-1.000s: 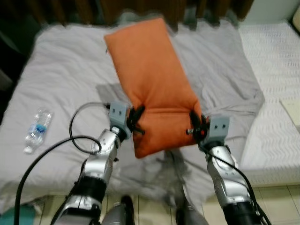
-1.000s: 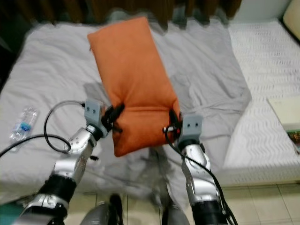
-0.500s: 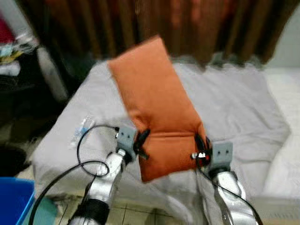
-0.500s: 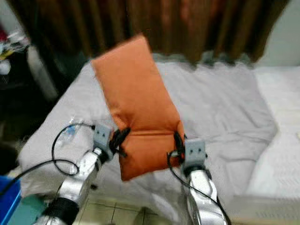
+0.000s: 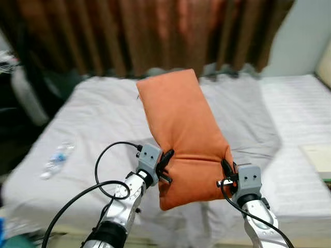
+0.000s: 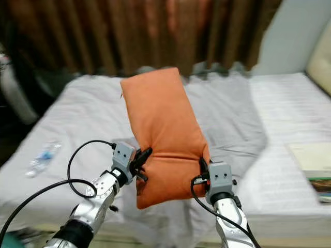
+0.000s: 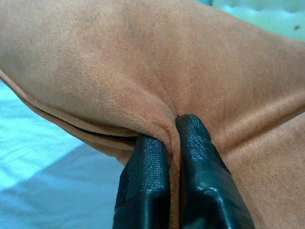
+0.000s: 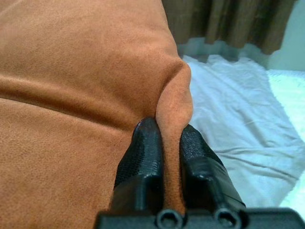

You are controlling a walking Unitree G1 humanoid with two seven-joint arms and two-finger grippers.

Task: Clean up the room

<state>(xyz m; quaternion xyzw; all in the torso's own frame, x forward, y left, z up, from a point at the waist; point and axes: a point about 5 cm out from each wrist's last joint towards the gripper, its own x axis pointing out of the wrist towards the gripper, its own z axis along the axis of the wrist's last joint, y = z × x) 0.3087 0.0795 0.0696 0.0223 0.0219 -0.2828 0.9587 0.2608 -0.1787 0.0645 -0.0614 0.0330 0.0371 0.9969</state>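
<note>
Far out beyond the left gripper's fingers, a clear plastic water bottle lies on the grey bed sheet, well apart from anything being handled.

The left gripper has its two black fingers pressed almost together, with only a thin fold of fabric from the orange pillow pinched between them. The bite sits on the pillow's left edge, near its lower end, beside the seam line that shows in the left wrist view.

The pillow hangs between the two grippers, lifted clear of the bed, its long body rising up and away from the fingers toward the dark curtains. A crease runs across it from one pinch to the other, and a short lower part droops below the fingers. Its cover is a soft, suede-like rust orange, plump and limp.

The right gripper mirrors the left: its fingers are nearly shut on a raised ridge of the pillow's right edge.

Holding opposite edges likely keeps the floppy pillow spread and steady for placing it on the bed.

Past the right fingers lies a white textured mattress.
</note>
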